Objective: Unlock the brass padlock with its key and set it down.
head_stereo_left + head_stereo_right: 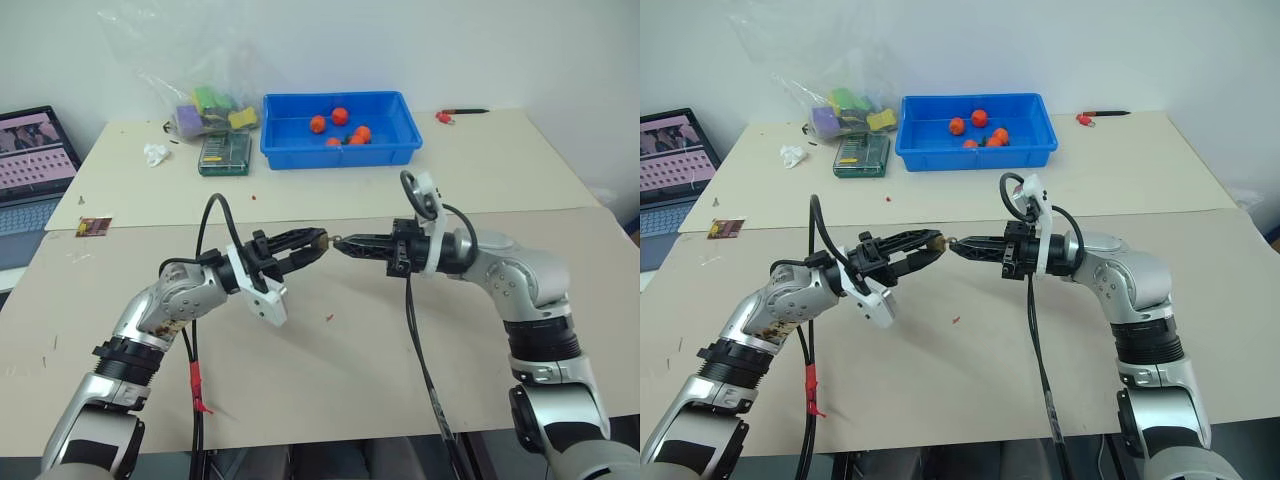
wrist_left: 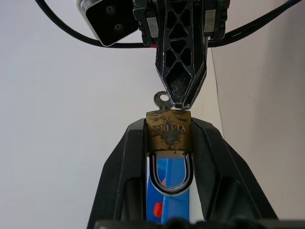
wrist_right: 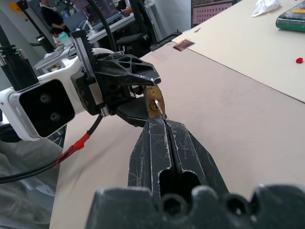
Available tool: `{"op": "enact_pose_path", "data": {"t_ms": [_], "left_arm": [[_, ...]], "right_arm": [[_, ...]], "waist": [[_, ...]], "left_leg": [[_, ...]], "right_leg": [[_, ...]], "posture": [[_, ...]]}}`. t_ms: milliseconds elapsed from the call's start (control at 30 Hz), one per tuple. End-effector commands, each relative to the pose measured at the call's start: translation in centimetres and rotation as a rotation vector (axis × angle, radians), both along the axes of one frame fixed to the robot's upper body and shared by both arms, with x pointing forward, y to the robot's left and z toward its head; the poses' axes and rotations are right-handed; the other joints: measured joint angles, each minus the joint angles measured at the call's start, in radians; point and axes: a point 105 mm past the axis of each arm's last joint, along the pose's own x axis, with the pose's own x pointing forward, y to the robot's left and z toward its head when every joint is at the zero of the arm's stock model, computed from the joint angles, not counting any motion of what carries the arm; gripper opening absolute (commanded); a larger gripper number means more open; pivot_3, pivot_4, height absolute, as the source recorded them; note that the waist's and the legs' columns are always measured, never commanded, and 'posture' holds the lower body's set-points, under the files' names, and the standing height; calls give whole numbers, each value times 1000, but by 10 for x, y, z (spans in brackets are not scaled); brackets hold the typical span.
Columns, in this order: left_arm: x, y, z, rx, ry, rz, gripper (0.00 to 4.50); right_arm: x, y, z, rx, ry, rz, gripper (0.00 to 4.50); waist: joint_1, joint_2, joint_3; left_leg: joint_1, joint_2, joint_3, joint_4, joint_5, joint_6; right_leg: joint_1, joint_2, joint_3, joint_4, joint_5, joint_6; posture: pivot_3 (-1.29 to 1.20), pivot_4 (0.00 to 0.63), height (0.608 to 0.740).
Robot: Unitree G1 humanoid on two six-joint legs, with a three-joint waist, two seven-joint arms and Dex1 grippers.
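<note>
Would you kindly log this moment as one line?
left claw: grips brass padlock | right claw: shut beside key | shackle: closed

Beige table (image 1: 330, 380), blue bin (image 1: 340, 143), green case (image 1: 224, 153), plastic bag (image 1: 205, 110), crumpled tissue (image 1: 156, 153), red pen (image 1: 460, 114)

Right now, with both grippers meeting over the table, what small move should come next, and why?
Probably opening the right gripper and lining it up to grip the key: it is shut beside the key seated in the brass padlock, which the left gripper clamps, shackle closed.
</note>
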Motion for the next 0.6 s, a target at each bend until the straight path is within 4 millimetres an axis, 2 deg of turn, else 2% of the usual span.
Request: {"op": "enact_pose_path", "data": {"t_ms": [33,233,367,433,467,533,600], "left_arm": [[-7,-6,7,-10,-39,-43,806],[-6,-7,7,1,-49,-51,806],[-5,-7,7,0,-45,-50,806],[-5,-7,7,1,-45,-50,806],[-4,-7,7,0,-44,-50,806],[-4,-7,8,-3,-44,-50,806],[-4,-8,8,-4,-45,-50,806]], "right_arm": [[-2,-2,23,45,-60,7,12],[-11,0,17,6,-48,45,12],[-9,-4,15,2,-43,27,12],[-10,-4,20,33,-32,34,559],[-11,-4,21,36,-34,39,695],[-10,-5,21,17,-58,30,1402],[-9,-6,21,10,-65,24,1402]], "waist": [[0,0,0],[1,0,0],[0,0,0],[-1,0,0],[-1,0,0],[0,0,0],[1,0,0]], "left_leg": [[0,0,0,0,0,0],[0,0,0,0,0,0],[0,0,0,0,0,0],[0,0,0,0,0,0],[0,0,0,0,0,0],[0,0,0,0,0,0],[0,0,0,0,0,0]], "right_leg": [[0,0,0,0,0,0],[0,0,0,0,0,0],[0,0,0,0,0,0],[0,0,0,0,0,0],[0,0,0,0,0,0],[0,0,0,0,0,0],[0,0,0,0,0,0]], "posture": [[0,150,740],[0,150,740],[0,150,740],[0,150,740],[0,150,740],[0,150,740],[0,150,740]]}}
